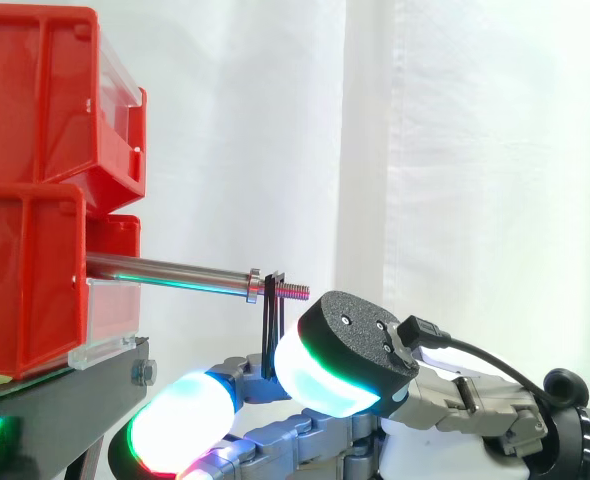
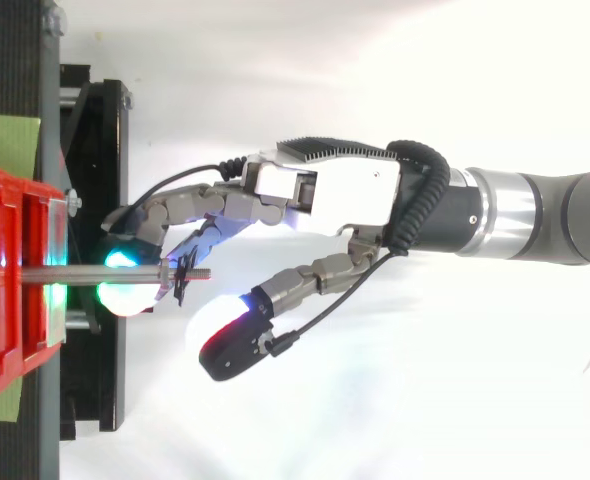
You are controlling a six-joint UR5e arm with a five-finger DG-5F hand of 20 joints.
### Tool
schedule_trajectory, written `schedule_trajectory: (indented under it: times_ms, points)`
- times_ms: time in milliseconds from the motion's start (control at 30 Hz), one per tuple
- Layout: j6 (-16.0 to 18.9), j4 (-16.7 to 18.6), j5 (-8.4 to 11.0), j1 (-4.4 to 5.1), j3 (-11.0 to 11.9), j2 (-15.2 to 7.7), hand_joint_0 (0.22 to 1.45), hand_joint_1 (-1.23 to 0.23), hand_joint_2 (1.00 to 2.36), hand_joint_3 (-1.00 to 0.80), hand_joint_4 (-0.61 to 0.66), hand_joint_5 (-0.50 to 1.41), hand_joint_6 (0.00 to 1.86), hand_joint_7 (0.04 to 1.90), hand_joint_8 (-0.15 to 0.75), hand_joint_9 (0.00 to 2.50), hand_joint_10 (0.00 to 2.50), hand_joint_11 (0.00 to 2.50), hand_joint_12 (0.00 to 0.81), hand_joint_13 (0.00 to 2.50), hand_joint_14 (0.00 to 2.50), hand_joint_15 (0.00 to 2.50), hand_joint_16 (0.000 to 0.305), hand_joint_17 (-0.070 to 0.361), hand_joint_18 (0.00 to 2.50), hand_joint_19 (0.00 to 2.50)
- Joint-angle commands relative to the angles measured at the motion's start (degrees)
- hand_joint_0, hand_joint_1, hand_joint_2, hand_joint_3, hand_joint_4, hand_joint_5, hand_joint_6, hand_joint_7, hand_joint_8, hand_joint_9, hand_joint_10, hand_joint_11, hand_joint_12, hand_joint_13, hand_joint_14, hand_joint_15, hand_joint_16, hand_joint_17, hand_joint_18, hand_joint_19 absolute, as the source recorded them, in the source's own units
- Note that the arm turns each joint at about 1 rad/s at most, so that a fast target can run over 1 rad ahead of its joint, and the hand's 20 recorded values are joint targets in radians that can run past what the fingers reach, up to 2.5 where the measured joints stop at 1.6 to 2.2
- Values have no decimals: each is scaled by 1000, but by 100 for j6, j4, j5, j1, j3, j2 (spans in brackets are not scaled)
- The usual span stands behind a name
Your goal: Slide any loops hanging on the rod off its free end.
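A steel rod [image 1: 175, 270] sticks out level from the red bins toward the right and ends in a threaded tip. A thin black loop [image 1: 271, 320] hangs on the rod close to that free end, just past a small collar. My hand [image 2: 325, 195] reaches in from the right, below and beside the rod. Its fingers are fairly straight. One glowing fingertip [image 2: 120, 270] lies under the rod [image 2: 95, 271], and another finger sits right by the loop [image 2: 180, 283]. The thumb pad [image 1: 345, 350] stands apart, right of the hanging loop, whose lower end is hidden behind it.
Stacked red bins [image 1: 35, 200] stand on the black stand [image 1: 65, 400] at the left, before the white curtain. A green patch [image 2: 5, 145] lies beside the bins. Open room lies to the right of the rod's tip.
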State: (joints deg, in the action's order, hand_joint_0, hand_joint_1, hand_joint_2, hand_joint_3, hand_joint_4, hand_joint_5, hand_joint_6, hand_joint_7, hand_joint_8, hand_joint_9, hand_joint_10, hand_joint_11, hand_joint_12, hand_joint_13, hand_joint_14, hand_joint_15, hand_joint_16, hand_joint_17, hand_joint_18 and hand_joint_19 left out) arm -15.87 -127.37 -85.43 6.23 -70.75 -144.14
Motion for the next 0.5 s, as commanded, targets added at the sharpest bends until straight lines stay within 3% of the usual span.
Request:
schedule_trajectory:
  times_ms: [0,267,467]
  points:
    - [-4,-34,0,-43,-9,0,588,-586,1007,-420,255,-99,502,1100,259,646,3,99,324,323,4,101,46,103,234,217]
    - [4,-43,-44,-104,-18,0,598,-642,1008,-411,266,-99,502,1097,255,646,3,101,321,333,4,107,46,104,247,212]
    - [-4,-192,-202,-113,-26,9,616,-655,1008,-402,258,-96,502,1105,256,650,3,98,320,339,4,99,46,104,258,212]
